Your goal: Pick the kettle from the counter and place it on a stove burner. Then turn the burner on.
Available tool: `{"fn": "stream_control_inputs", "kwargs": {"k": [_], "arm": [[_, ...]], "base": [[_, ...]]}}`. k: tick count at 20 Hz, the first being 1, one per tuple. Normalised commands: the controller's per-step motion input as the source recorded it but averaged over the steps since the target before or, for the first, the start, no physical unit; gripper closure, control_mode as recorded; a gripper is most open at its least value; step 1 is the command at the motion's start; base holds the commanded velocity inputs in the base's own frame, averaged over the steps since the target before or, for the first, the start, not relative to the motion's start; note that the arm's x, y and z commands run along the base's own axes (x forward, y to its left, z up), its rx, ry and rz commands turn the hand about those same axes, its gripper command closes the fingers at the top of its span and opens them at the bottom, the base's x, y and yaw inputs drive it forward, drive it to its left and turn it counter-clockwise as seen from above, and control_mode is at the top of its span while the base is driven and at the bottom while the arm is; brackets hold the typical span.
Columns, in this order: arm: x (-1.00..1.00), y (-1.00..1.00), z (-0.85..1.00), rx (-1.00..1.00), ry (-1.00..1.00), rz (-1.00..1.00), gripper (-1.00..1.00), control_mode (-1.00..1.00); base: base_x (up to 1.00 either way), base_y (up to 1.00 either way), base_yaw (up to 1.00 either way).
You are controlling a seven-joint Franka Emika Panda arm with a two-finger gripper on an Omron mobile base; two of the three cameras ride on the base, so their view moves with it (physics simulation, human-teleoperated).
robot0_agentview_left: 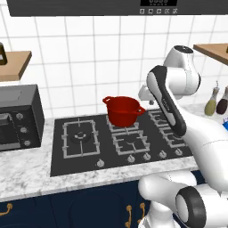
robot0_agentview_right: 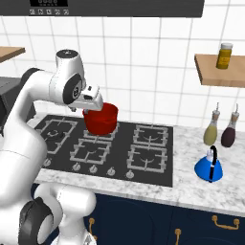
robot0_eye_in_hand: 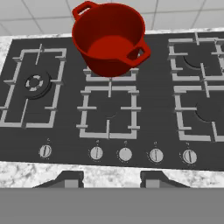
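On the white-grey speckled marble counter (robot0_agentview_right: 191,189), right of the black stove (robot0_agentview_right: 153,165), sits the small round blue kettle (robot0_agentview_right: 209,167) with its thin black handle, near two bottles (robot0_agentview_right: 220,130). Far away, the gripper (robot0_eye_in_hand: 109,180) hangs over the stove's front edge, its two dark tips apart and empty. A red two-handled pot (robot0_eye_in_hand: 109,38) sits on a back burner.
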Motion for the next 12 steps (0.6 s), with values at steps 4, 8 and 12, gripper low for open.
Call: {"fn": "stream_control_inputs", "kwargs": {"k": [4, 8, 12], "arm": [[-0.08, -0.19, -0.06, 0.00, -0.04, 0.00, -1.00, -1.00], [-0.23, -0.49, -0.10, 0.02, -0.08, 0.00, -1.00, -1.00], [-0.28, -0.61, -0.11, 0.03, -0.07, 0.00, -1.00, -1.00]], "base": [[0.00, 0.00, 0.00], [0.00, 0.00, 0.00], [0.00, 0.00, 0.00]]}}
